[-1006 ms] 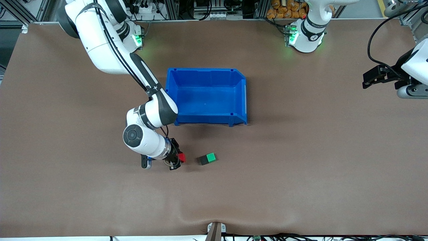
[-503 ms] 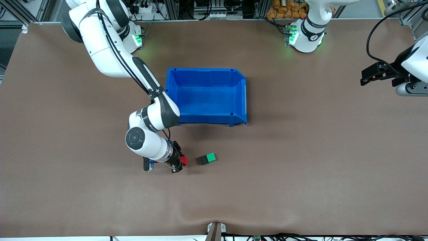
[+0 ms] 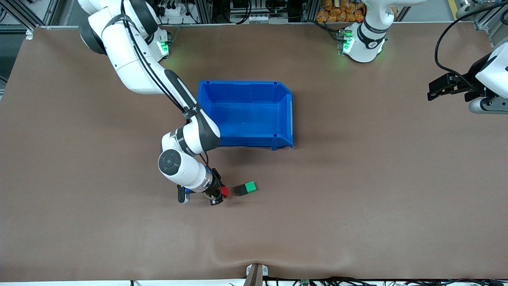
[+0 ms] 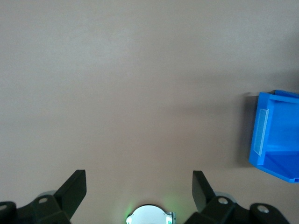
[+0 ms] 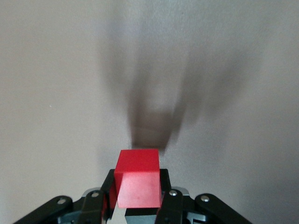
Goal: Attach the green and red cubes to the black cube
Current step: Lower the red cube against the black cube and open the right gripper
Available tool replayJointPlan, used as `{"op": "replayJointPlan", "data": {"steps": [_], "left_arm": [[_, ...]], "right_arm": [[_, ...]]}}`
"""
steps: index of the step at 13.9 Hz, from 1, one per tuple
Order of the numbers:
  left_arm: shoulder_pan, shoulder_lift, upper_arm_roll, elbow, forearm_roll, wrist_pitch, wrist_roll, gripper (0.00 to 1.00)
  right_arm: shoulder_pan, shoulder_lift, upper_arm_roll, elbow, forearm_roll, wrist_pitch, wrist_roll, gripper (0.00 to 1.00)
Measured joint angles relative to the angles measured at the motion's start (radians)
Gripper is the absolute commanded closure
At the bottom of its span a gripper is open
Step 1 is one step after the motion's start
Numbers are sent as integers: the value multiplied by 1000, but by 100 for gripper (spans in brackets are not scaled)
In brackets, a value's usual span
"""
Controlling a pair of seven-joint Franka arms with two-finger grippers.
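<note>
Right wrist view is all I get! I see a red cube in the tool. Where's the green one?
Observer: The green cube sits on the table, stuck to the black cube.
Operator: Is my red cube close?
Observer: Yes, the red cube in the right tool is just beside the black one, toward the right arm's end.
Operator: What's the other arm doing?
Observer: The left tool waits open, over the table's edge.

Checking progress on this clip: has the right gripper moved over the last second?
Yes. The right gripper, shut on the red cube, has moved toward the black cube, which stayed put.
</note>
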Motion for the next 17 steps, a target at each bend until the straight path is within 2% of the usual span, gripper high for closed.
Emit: {"op": "replayJointPlan", "data": {"steps": [7, 17], "left_arm": [[0, 0, 0, 0, 0, -1, 0, 0], [0, 0, -1, 0, 0, -1, -1, 0]], "right_arm": [[25, 39, 0, 44, 0, 7, 36, 100], [31, 55, 0, 46, 0, 22, 50, 100]]}}
